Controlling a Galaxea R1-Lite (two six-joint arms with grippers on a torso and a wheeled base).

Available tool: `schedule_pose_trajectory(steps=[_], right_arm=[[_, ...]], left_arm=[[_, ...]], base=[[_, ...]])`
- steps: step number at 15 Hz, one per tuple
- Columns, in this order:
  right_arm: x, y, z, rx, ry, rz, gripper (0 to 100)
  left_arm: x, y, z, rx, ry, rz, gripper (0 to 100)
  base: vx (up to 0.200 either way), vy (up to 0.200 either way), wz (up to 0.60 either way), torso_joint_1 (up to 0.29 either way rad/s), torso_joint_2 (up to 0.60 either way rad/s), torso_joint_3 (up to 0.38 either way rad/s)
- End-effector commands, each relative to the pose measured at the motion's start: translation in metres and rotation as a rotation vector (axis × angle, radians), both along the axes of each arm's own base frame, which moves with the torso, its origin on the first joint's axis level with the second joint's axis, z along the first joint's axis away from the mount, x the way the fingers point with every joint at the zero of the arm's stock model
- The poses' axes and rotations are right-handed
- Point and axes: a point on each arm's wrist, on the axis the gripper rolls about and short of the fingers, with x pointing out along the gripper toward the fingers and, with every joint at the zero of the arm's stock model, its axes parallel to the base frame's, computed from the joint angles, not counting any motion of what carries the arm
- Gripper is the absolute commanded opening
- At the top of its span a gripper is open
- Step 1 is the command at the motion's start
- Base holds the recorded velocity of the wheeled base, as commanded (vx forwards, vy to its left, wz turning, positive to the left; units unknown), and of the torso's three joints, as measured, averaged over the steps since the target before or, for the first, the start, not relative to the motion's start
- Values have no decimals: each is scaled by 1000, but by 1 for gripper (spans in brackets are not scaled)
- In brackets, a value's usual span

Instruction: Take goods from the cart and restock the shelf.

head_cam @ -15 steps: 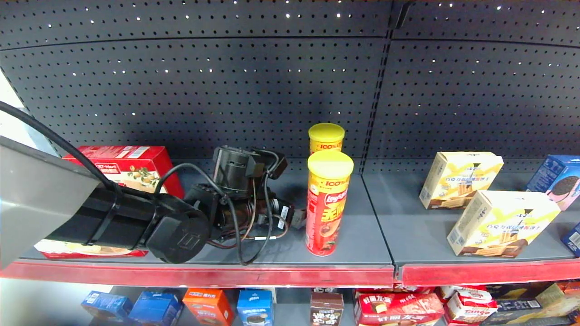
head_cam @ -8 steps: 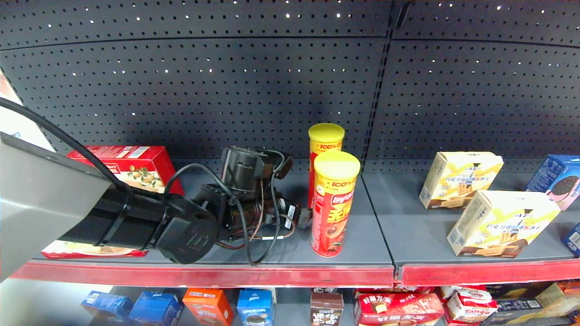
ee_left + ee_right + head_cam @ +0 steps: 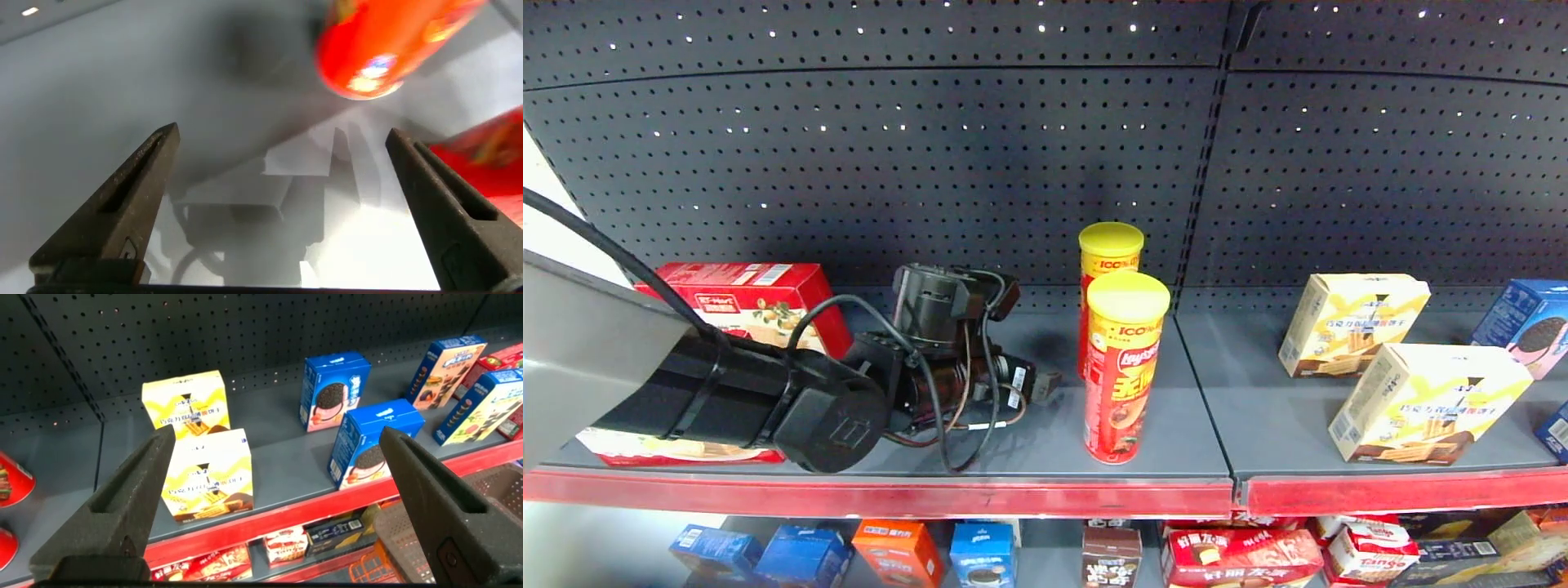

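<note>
The left gripper (image 3: 1048, 384) lies low over the grey shelf (image 3: 1013, 457), pointing at the front chip can (image 3: 1125, 367) from its left, near it but apart, with a strip of bare shelf between. In the left wrist view its fingers (image 3: 122, 212) are spread wide with nothing between them, and a red can shows blurred beyond the tips. The front chip can stands upright close to the shelf's red front edge, red-bodied with a yellow lid. The rear chip can (image 3: 1109, 253) stands upright directly behind it, closer to the pegboard back (image 3: 931, 163). Whether the two cans touch cannot be told. A red box (image 3: 760, 302) sits at the left end of the shelf, behind the left arm. On the next shelf section to the right, the rear yellow wafer box (image 3: 1352, 322) and the front yellow wafer box (image 3: 1429, 400) stand one behind the other, and a blue cookie box (image 3: 1523, 322) stands beside them toward the right edge. The right gripper (image 3: 278, 431) is also wide open and holds nothing. It hangs in front of that right section, facing the wafer boxes and the blue cookie boxes. More packaged goods fill the lower shelf (image 3: 1045, 563).
</note>
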Motion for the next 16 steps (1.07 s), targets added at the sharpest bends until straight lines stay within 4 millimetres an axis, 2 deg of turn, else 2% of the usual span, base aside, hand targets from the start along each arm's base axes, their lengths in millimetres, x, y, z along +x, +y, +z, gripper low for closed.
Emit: schedule_pose_trajectory(steps=[1,6,8,12,13,16], right_arm=[[1,1,-1,-2,6,7,100],[2,1,-1,11,2,12,100],[1,1,-1,13,-1,12,100],[-3,-1,2,21,-20,1,100],[-4,-2,2,22,-23,-2,100],[-8,-4,1,23,-27,-19,100]], left_arm=[[-14,17,14,-9,-18,23,100],[-42,34,42,-38,-76,37,100],[-58,52,57,-56,-113,69,100],[-97,106,83,-91,-204,192,100],[-103,112,86,-94,-216,208,100],[-143,141,103,-113,-285,283,100]], base=[[0,0,0,0,0,0],[0,0,0,0,0,0],[0,0,0,0,0,0],[0,0,0,0,0,0],[0,0,0,0,0,0],[0,0,0,0,0,0]])
